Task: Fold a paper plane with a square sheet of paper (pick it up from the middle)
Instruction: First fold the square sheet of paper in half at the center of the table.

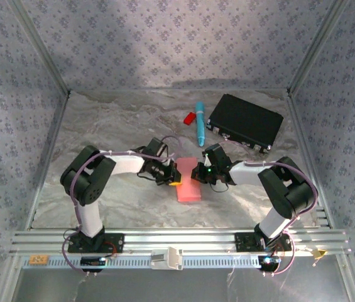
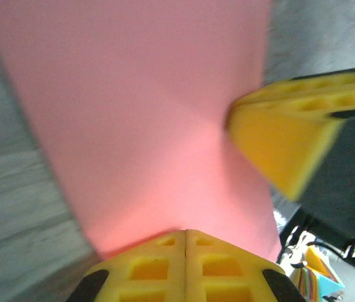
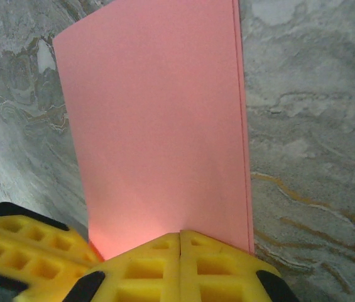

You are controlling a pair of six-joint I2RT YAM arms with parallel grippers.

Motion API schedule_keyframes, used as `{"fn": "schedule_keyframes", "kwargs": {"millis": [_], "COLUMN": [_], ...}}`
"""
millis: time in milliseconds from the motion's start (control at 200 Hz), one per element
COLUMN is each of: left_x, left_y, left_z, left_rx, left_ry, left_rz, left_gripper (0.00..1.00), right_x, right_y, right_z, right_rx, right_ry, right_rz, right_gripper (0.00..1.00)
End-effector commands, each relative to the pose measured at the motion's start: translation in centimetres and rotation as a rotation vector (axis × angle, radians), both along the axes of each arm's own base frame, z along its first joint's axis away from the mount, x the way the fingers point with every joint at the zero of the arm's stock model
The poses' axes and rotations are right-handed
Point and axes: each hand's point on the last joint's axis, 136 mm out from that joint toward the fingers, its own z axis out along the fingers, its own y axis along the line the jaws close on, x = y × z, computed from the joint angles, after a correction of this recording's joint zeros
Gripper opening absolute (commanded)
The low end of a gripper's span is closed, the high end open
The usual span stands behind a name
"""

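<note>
paper (image 1: 188, 190): one sheet at left gripper (image 1: 174, 180) and right gripper (image 1: 197, 174) (two, closed).

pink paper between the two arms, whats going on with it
Both arms meet mid-table over the pink sheet. It lies flat as a narrow rectangle, with two layers showing along one long edge in the right wrist view, so it looks folded in half; no plane shape yet. The left gripper and right gripper are both shut with their tips at the paper's long sides, about midway along; pinching or pressing, I cannot tell. A blue pen, red piece and black case lie farther back.
</note>
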Motion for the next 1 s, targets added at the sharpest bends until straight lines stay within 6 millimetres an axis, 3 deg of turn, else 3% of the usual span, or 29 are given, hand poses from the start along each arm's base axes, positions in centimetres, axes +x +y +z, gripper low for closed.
{"fn": "schedule_keyframes", "kwargs": {"millis": [0,95,210,495,610,824,994], "left_x": [-1.4,-1.8,-1.6,-0.4,-0.6,-1.2,-2.4], "left_y": [1.0,1.7,2.1,0.3,-0.8,-1.1,-0.1], "left_z": [-2.3,-3.2,-2.7,2.9,4.2,2.7,0.6], "left_rx": [0.039,0.069,0.089,-0.011,-0.072,-0.079,-0.037], "left_ry": [0.037,0.039,0.012,-0.057,-0.065,-0.019,0.012], "left_rz": [-0.020,-0.013,-0.010,-0.012,-0.017,-0.009,-0.028], "left_gripper": [0.00,0.00,0.00,0.00,0.00,0.00,0.00], "right_x": [-3.6,-3.6,-3.6,-3.6,-3.6,-3.6,-3.6], "right_y": [-3.7,-3.7,-3.8,-3.9,-3.9,-3.9,-3.9], "right_z": [-4.6,-4.6,-4.7,-4.6,-4.6,-4.6,-4.7], "right_rx": [-0.177,-0.174,-0.176,-0.177,-0.175,-0.176,-0.178], "right_ry": [0.161,0.161,0.160,0.158,0.158,0.161,0.162], "right_rz": [-0.034,-0.034,-0.035,-0.037,-0.038,-0.038,-0.039], "right_gripper": [0.00,0.00,0.00,0.00,0.00,0.00,0.00]}}
